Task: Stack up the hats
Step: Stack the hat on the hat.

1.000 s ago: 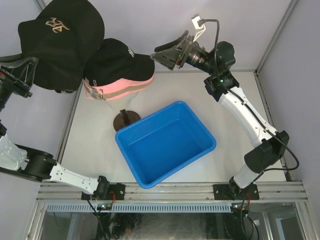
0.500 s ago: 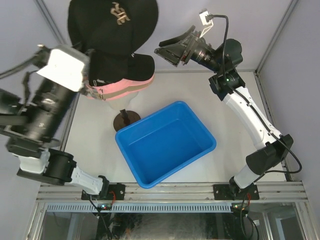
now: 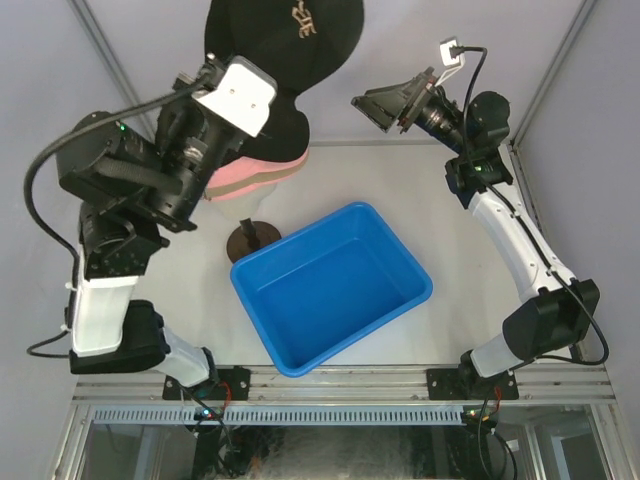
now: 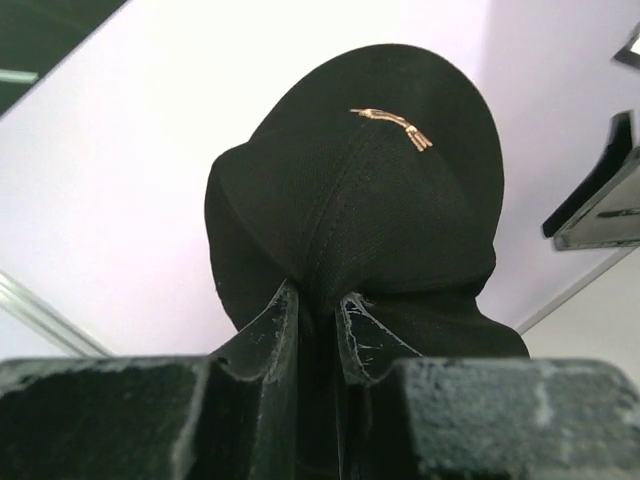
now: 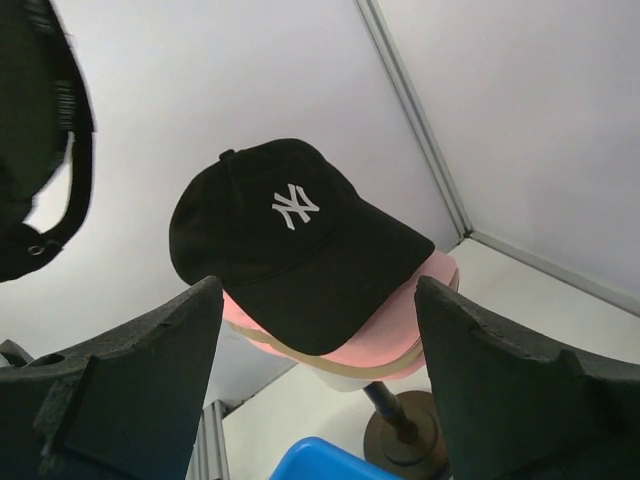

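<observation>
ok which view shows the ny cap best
Right wrist: the black NY cap sits fully in view atop the pink cap. Top external shows only a sliver behind the left arm; left wrist shows only the other black cap.

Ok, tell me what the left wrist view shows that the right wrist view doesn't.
Left wrist only: the left gripper clamping the black cap with orange mark. Right wrist only: the NY cap atop the pink cap on the mannequin stand, the blue bin, the open right gripper. Both: the pale wall; perhaps the black cap's strap.
</observation>
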`<state>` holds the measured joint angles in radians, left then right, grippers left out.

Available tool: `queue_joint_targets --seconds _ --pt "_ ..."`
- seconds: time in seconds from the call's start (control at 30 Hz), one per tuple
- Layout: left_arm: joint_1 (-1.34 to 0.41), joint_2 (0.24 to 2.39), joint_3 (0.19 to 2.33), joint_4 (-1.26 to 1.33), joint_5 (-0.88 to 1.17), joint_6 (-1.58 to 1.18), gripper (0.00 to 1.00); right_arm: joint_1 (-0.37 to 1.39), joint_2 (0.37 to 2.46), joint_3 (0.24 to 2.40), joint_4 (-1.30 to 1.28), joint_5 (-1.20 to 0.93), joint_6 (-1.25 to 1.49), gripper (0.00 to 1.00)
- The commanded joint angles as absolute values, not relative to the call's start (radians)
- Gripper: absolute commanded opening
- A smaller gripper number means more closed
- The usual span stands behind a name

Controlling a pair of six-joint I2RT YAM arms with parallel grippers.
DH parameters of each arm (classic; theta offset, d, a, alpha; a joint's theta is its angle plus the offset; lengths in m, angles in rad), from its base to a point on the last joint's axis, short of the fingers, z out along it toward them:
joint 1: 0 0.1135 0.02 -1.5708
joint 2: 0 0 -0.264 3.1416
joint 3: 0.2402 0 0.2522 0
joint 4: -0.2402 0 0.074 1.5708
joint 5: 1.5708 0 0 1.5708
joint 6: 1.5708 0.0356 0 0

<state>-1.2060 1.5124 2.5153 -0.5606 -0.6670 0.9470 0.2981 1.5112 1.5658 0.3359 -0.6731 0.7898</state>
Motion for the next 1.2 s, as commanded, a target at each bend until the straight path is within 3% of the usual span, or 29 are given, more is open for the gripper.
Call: queue_joint_targets --seconds 0.0,0.53,0.87,1.17 --pt "-1.035 1.42 2.534 -0.665 -0.495 0.702 0.0 0.287 1.461 1.574 0.413 -0.685 0.795 0.77" --pt "-0.617 1.345 2.467 -0.933 -0.147 0.367 0.0 0.332 1.511 1.664 0.439 -0.723 0.795 0.77" --pt "-0.495 1.389 2.449 -0.951 -0.003 0.288 0.0 0.359 1.596 1.781 0.475 -0.794 0.795 0.77" --pt "-0.491 1.401 2.472 -0.95 -0.014 0.271 0.0 0.382 1.723 1.93 0.447 -0.824 0.795 0.77"
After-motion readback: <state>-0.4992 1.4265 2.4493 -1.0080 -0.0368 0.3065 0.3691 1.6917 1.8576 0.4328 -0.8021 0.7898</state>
